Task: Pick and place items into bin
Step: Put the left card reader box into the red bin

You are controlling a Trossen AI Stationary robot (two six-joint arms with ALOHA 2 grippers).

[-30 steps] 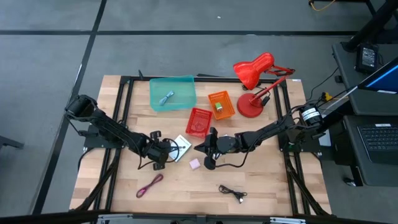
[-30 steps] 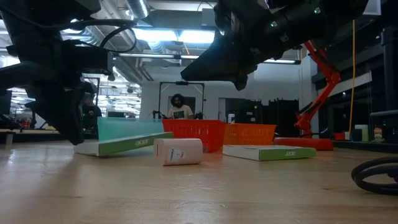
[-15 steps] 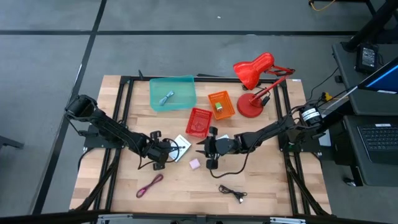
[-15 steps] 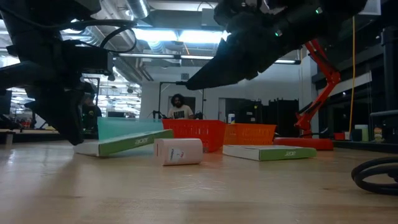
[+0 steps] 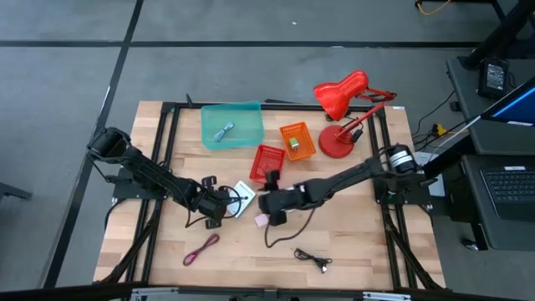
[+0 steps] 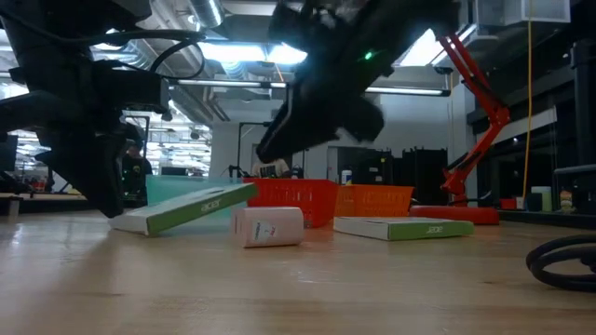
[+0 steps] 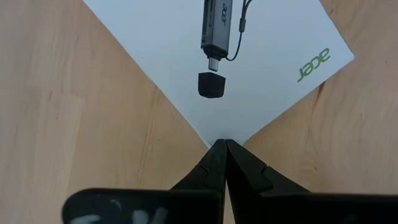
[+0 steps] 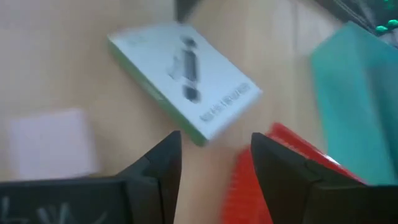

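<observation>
My left gripper (image 7: 219, 144): my fingers are pressed tight together, pinching one corner of the flat white printed packet (image 7: 249, 56), and the other end tips up off the wooden table (image 5: 368, 251).
My right gripper (image 8: 216, 157): my two dark fingers are apart with nothing between them. It hangs just beside the white packet, over its edge.
White packet (image 5: 242, 197): it sits in front of the red mesh basket (image 5: 267, 164), between my two grippers.
Pink cube (image 5: 262, 220): small and square, just beside the white packet, on the near side.
Second white packet (image 6: 402, 227): flat on the table, near the first one.
Teal plastic bin (image 5: 231, 124): behind the white packet, well apart, with a blue-grey cable (image 5: 222, 131) inside.
Maroon cable (image 5: 201, 248): near the table's front edge, well apart from the white packet.
Black cable (image 5: 311, 259): also well in front of the white packet.
</observation>
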